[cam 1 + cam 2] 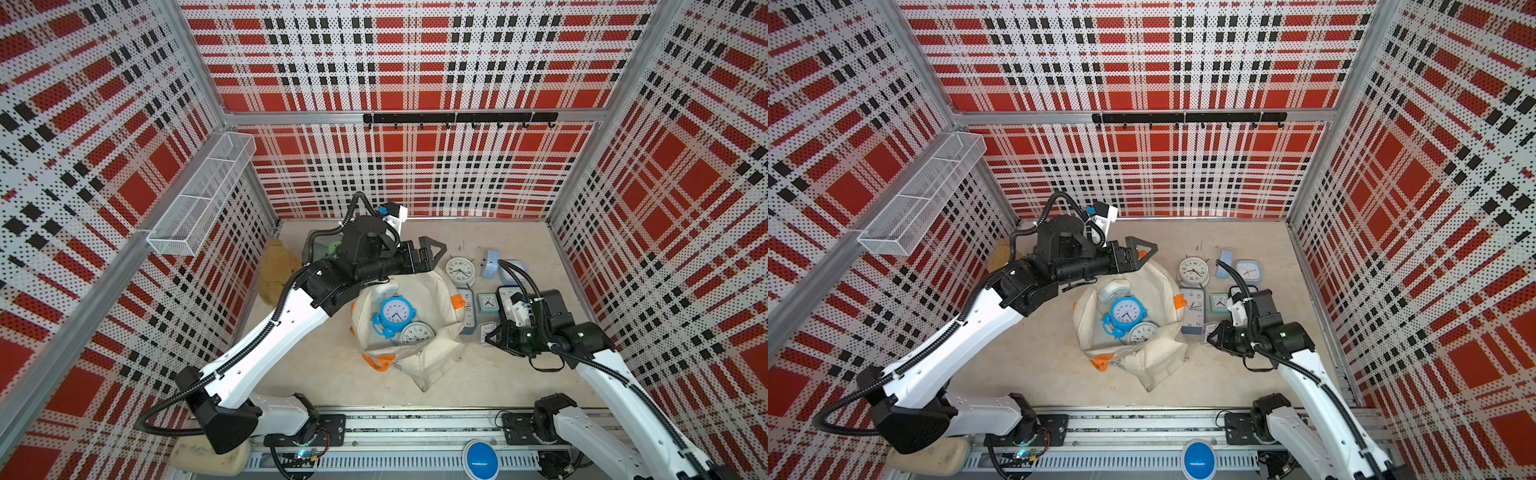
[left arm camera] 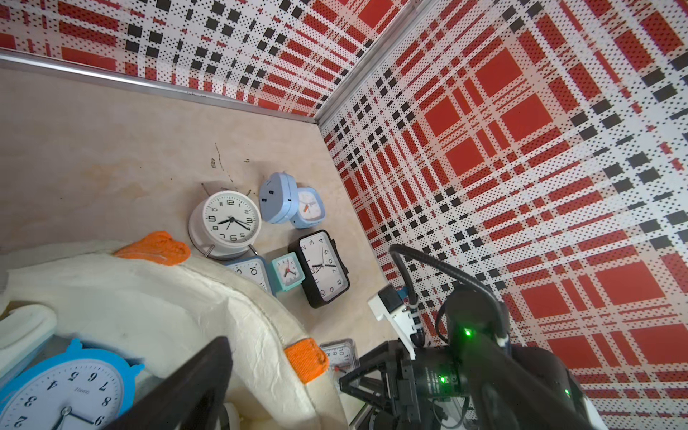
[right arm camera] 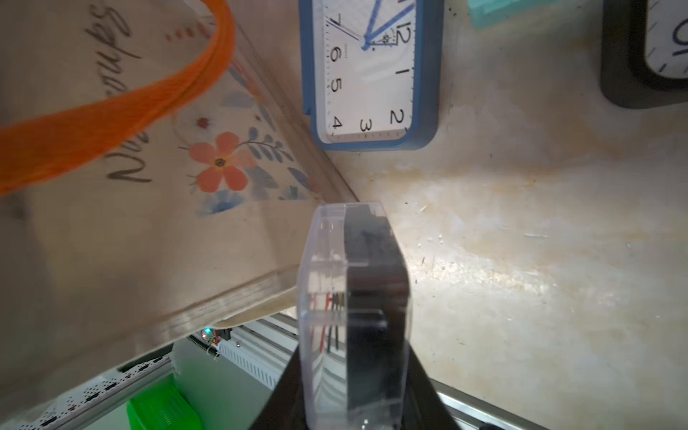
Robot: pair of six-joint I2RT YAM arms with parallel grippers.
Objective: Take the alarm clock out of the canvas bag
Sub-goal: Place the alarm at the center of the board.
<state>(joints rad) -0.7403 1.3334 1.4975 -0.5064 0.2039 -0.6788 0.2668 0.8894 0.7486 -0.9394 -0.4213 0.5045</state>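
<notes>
Beige tabletop [image 1: 311, 374], clock [image 3: 350, 298] in right end effector [image 1: 493, 337]

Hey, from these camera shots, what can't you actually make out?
- Clear clock in the right gripper: edge-on in the right wrist view, so its face is unseen.
- White clock in the canvas bag: partly covered by the left arm in a top view.
- Bag lettering: blurred, crossed by the orange handle, right wrist view.
- Green item behind the left arm, top view: mostly covered.
</notes>
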